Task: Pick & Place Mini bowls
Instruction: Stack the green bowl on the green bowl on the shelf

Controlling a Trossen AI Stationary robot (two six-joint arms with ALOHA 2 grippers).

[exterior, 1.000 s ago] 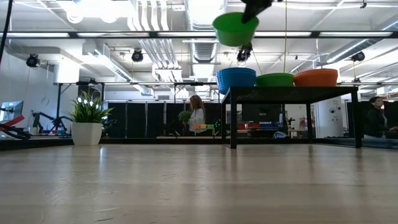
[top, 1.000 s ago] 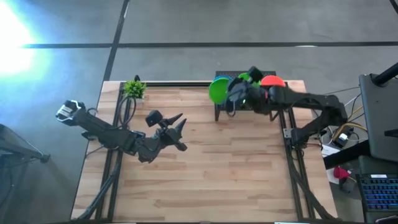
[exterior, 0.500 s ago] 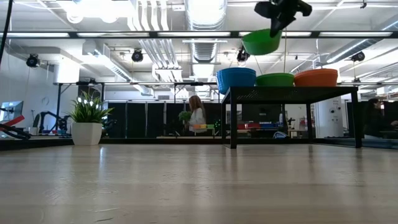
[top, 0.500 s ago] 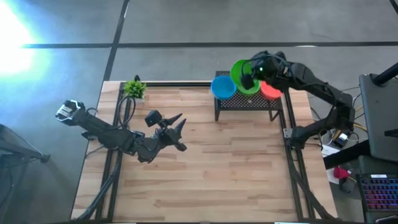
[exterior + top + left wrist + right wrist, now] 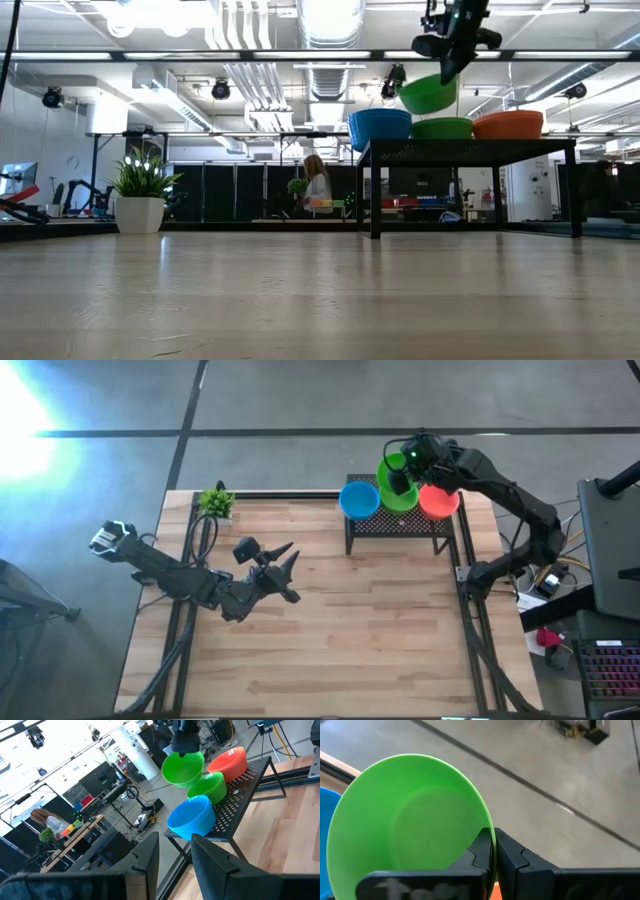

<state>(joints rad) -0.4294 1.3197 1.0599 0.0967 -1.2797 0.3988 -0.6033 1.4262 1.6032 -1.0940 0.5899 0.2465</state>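
A: We've swung the right tool [image 5: 403, 472] back over the rack [image 5: 400, 525], pinching the green bowl [image 5: 428, 94] by its rim.

B: Yes, we're hovering just above the green stack [image 5: 443, 128] now; release looks next. Left tool [image 5: 285, 572] waits spread over the surface [image 5: 330, 640].

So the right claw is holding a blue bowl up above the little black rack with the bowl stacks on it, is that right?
Not quite: the bowl in the right claw is green, not blue. The low view shows it pinched by the rim, above the black rack and its blue, green and orange stacks.
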